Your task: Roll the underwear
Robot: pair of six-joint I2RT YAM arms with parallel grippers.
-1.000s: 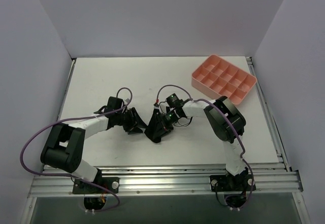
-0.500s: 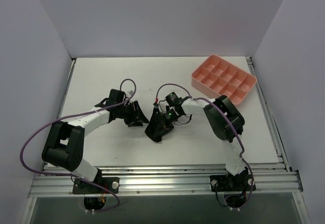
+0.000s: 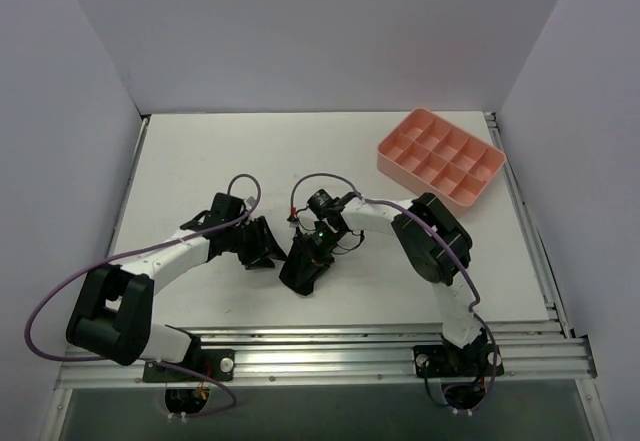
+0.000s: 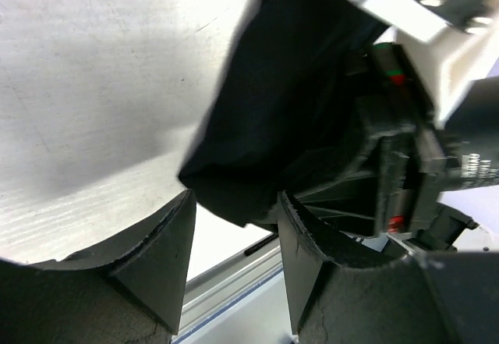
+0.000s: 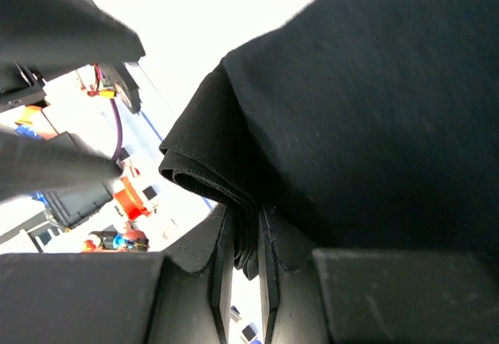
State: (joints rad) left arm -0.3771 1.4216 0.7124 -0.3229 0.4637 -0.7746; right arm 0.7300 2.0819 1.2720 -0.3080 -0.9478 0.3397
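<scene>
**Limp cloth, pinched**

The underwear (image 3: 299, 267) was mid-way along the tabletop (image 3: 200, 156), toward its near edge, soft and floppy, I judged. My right gripper (image 5: 242, 239) pinched its folded edge. My left gripper (image 4: 231, 215) hung half-open, empty, at a loose corner worth taking.

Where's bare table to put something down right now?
Bare: the far strip of table left of the pink tray, and the patch right of the right arm, below the tray. Crowded: centre, where left gripper and right gripper meet at the underwear.
</scene>
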